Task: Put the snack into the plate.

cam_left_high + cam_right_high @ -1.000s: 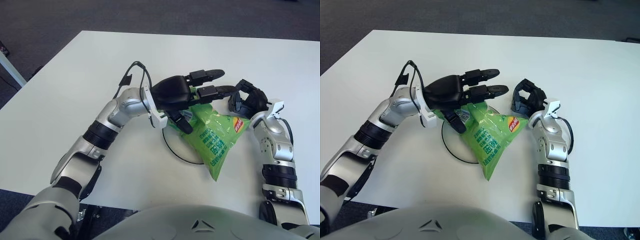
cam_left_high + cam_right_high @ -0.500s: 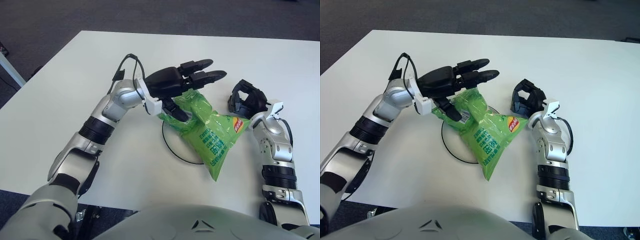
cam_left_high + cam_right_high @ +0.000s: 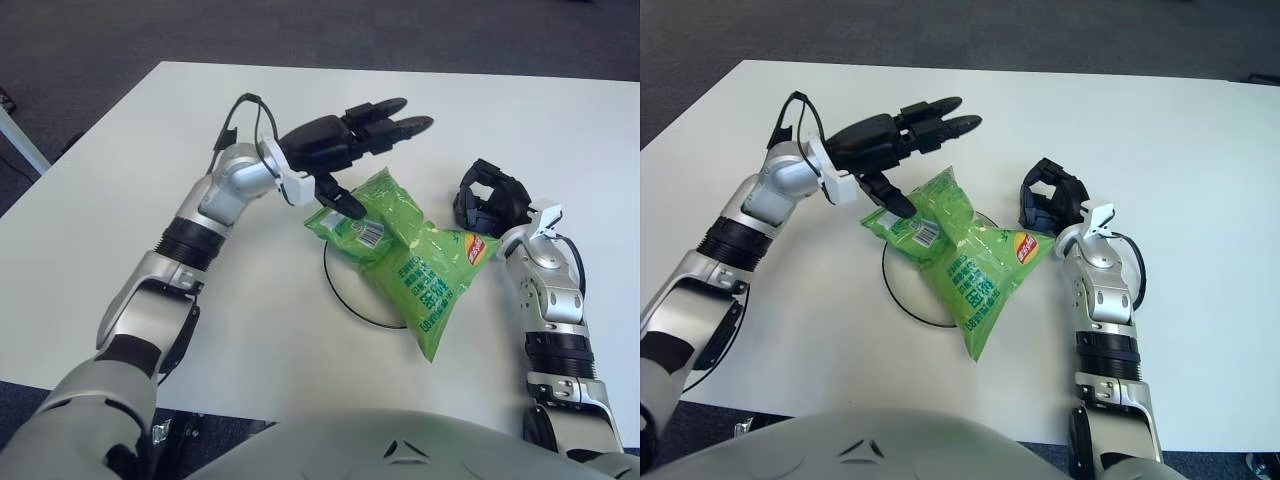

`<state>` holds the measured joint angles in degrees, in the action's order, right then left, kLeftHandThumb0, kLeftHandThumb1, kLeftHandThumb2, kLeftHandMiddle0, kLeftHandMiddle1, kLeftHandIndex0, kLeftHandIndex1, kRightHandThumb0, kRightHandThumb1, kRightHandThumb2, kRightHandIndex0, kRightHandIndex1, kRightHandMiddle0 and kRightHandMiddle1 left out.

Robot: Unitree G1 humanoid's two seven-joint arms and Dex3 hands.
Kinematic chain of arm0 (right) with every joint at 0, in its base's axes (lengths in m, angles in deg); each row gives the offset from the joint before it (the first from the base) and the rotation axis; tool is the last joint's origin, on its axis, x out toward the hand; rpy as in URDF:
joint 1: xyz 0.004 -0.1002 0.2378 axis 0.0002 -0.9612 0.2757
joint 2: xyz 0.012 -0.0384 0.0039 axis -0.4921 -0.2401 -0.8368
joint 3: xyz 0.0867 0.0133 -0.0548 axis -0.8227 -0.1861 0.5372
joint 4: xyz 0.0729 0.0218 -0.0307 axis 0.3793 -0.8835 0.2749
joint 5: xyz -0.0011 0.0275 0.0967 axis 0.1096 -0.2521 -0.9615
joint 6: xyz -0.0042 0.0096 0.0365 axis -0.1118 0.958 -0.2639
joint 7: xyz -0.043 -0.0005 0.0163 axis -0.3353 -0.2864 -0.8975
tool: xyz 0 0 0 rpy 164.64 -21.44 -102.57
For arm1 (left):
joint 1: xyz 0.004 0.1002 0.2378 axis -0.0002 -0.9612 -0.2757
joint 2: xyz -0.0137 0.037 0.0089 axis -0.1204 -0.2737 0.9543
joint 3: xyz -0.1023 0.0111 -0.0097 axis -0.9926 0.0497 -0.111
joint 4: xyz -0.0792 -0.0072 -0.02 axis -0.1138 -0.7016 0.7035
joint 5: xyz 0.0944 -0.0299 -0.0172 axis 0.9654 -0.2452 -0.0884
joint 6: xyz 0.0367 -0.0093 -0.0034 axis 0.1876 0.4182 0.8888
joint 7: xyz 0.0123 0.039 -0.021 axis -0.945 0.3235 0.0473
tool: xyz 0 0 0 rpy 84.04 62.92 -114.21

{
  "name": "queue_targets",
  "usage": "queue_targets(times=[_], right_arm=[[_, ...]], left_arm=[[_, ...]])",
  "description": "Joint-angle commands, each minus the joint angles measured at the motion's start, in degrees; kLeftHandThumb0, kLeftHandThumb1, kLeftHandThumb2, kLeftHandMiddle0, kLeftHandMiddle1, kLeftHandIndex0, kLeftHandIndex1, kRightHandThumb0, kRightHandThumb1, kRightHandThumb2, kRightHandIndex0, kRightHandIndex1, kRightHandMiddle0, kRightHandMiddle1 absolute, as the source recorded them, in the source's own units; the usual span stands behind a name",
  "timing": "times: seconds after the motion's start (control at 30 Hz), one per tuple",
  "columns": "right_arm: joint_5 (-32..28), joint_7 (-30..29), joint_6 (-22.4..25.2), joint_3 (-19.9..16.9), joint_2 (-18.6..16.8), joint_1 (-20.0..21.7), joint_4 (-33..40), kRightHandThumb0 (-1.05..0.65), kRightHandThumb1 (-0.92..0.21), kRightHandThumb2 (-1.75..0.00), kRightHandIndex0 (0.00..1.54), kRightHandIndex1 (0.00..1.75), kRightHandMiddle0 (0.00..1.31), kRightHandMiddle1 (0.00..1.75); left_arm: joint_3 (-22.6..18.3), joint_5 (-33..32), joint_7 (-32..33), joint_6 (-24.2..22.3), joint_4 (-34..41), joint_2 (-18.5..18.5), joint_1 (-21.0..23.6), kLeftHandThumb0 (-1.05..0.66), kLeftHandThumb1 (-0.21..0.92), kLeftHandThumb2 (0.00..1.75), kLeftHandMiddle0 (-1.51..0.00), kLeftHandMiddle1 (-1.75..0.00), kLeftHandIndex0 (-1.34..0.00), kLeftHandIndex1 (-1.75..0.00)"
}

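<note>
Green bag: the snack [image 3: 412, 258] is a bright green crinkly packet lying across the plate, long axis running from about 10 o'clock to 5 o'clock, with its lower tip sticking out past the rim onto the table.
Plate: the plate [image 3: 345, 298] is basically a white disc with a thin dark rim, sitting near the middle of the front half of the table; most of it is buried under the bag, only the rim arc on the 7 to 9 o'clock side shows.
Left hand: the left hand [image 3: 345, 148] is up at roughly 11 o'clock from the bag, fingers [image 3: 392, 115] stretched out straight and spread, gripping nothing. The two long fingers point off toward 2 o'clock, clear of the packet. The thumb hangs down and its tip sits right at the bag's upper left corner, can't tell if it's actually touching.
Right hand: the right hand [image 3: 1048, 204] shows at 3 o'clock of the bag, just beside the yellow logo corner, fingers curled in loosely with nothing in them.
Table: the white table [image 3: 150, 190] carries all of this, with dark carpet beyond the far edge.
Cable: a black cable [image 3: 790, 115] loops up off the left wrist.
</note>
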<state>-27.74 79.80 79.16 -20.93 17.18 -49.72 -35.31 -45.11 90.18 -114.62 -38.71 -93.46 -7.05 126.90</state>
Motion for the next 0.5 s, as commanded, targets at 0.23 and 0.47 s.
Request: queue_targets(times=[0.23,0.47], right_arm=[[1.97,0.68,2.04,1.8,1.14,-2.92,-2.27,-0.46,-0.37,-1.25,1.29,1.75,0.57,1.75],[1.77,0.53,2.87,1.56,1.14,-2.83,-2.2,-0.46,-0.38,-1.25,1.27,1.75,0.57,1.75]], left_arm=[[-3.7,2.9,3.7,-4.22,-0.9,-2.55,0.43,-1.05,0.92,0.59,-0.04,-0.02,0.0,-0.12],[-4.59,2.14,4.37,-5.3,-1.86,-3.07,0.73,-1.05,0.92,0.59,-0.05,-0.02,0.0,-0.05]])
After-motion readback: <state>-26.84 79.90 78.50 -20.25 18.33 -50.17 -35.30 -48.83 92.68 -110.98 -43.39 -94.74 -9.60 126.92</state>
